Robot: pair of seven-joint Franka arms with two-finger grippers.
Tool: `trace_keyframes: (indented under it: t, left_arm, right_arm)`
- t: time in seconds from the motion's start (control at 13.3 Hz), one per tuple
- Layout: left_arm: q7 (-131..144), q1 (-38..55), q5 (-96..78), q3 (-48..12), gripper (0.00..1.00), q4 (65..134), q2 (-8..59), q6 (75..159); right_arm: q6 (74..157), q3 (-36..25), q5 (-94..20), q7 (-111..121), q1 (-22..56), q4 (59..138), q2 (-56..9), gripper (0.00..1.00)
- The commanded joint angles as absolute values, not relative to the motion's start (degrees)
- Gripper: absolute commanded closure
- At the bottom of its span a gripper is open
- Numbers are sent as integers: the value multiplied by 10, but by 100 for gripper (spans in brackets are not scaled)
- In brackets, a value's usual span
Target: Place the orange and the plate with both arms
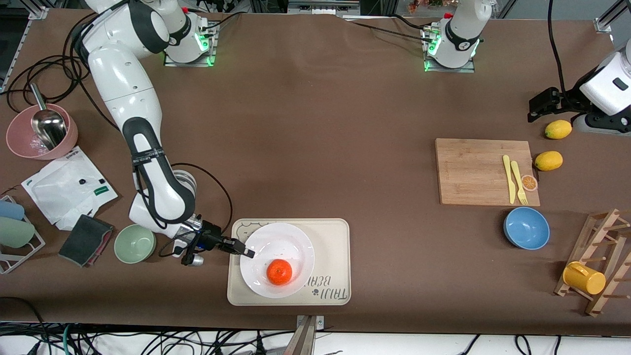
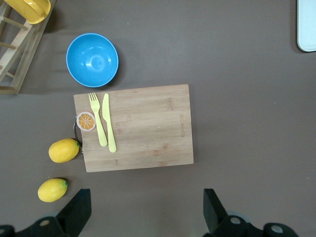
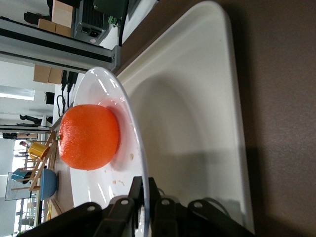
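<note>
Robotics laboratory. Two bench-mounted arms stand on a brown-covered table. Loose cables and aluminium framing surround it.

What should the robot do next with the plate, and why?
Probably set it down and let go: the right gripper is shut on the rim of the plate, which is still above the tray with the orange on it. The left gripper waits open.

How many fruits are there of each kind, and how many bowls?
Orange, whole, on the plate: 1
Lemons: 2
Orange slice: 1
Bowls, pink, green, blue: 3
Total: 7
</note>
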State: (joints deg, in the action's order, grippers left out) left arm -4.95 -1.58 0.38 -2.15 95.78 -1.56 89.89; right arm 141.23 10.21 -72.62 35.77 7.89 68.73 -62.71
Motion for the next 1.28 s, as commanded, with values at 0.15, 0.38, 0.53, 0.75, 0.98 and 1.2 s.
trace_keyframes:
  t: [0.15, 0.38, 0.53, 0.75, 0.98, 1.2]
  left_arm:
    - [-64, -18, -3, -20, 0, 940, -6, 886]
    - [-65, -18, -3, -20, 0, 940, -7, 886]
    - [-65, -18, -3, -20, 0, 940, -7, 886]
    - [-65, -18, -3, -20, 0, 940, -7, 886]
    - [-65, -18, -3, -20, 0, 940, -6, 886]
    - [-65, -18, -3, -20, 0, 940, -7, 886]
  right_arm:
    - [1420, 103, -727, 346, 89, 660, -646, 100]
    - [1428, 103, -728, 346, 97, 663, -646, 100]
    - [1428, 103, -728, 346, 97, 664, -646, 100]
    - [1428, 103, -727, 346, 97, 665, -646, 100]
    - [1428, 103, -727, 348, 96, 664, -645, 64]
    - [1428, 103, -726, 360, 95, 664, -644, 0]
